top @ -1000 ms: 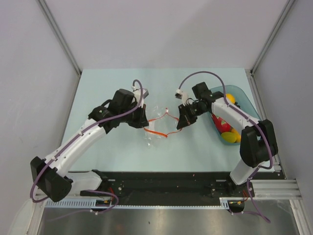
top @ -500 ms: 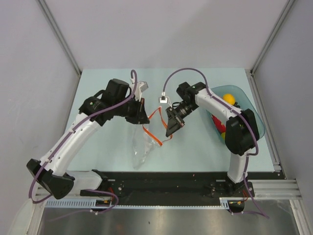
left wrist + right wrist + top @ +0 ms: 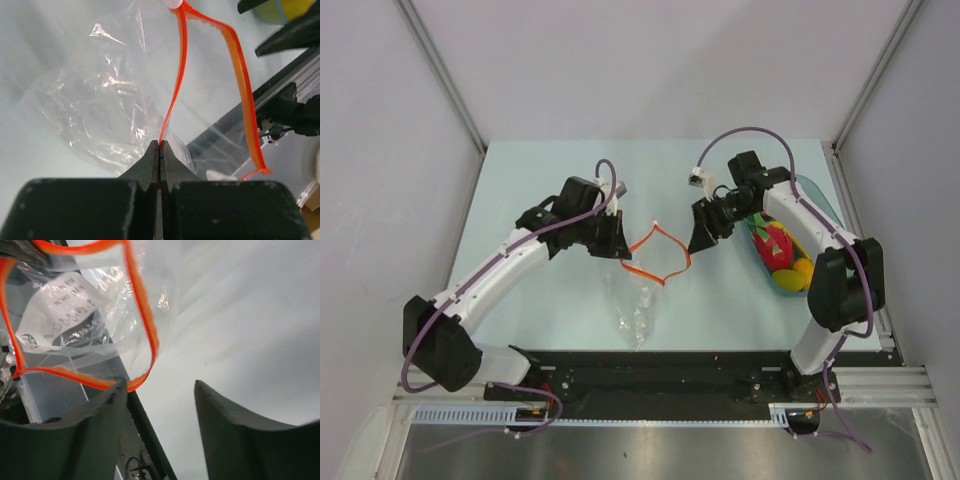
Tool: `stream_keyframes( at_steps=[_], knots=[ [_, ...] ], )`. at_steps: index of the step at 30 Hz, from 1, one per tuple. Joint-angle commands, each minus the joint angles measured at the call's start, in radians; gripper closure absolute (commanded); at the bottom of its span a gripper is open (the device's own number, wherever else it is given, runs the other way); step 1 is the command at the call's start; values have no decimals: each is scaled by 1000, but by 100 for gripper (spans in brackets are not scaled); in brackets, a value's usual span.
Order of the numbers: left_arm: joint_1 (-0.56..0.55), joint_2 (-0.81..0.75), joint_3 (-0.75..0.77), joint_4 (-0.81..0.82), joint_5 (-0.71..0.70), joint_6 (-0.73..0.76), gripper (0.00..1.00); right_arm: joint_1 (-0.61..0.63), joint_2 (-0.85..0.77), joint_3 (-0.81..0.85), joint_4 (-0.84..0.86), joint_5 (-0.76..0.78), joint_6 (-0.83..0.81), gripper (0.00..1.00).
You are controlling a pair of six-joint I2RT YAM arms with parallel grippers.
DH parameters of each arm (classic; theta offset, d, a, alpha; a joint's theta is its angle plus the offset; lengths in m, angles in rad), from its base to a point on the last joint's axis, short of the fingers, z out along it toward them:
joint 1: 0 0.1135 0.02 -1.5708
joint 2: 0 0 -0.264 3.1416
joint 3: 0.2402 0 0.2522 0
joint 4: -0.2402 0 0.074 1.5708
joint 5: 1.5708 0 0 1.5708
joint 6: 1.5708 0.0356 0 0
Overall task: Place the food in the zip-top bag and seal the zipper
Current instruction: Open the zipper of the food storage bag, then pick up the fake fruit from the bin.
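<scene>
Zip-top bag (image 3: 636, 300) held open, food (image 3: 778, 250) in teal bowl (image 3: 812, 190)

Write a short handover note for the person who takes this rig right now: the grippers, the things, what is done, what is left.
Left gripper: shut on the zipper, holding the mouth of the bag up and open.
Right gripper: open, holds nothing, close beside the mouth's other side.
Food: all that shows lies in the bowl, on the right.
Done: bag picked up, mouth opened. No food shows in it.
Left: move the food into the bag, then press the zipper shut.
</scene>
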Motion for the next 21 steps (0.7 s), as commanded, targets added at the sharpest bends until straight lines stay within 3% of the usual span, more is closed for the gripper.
stream_keyframes(
  at_steps=[1, 7, 11, 14, 21],
  knots=[
    [-16, 12, -21, 157, 26, -53, 100, -1, -120, 0, 60, 77, 22, 31],
    [-39, -16, -70, 235, 18, -51, 100, -193, -182, 89, -4, 122, -40, 21],
    [-41, -16, -74, 238, 24, -47, 100, -259, -180, 113, -47, 356, -194, 21],
    [-45, -13, -74, 243, 29, -45, 100, -271, -133, 127, -78, 447, -285, 24],
    [-47, -16, -67, 229, 19, -28, 100, -273, 54, 208, -47, 548, -299, 37]
  ],
)
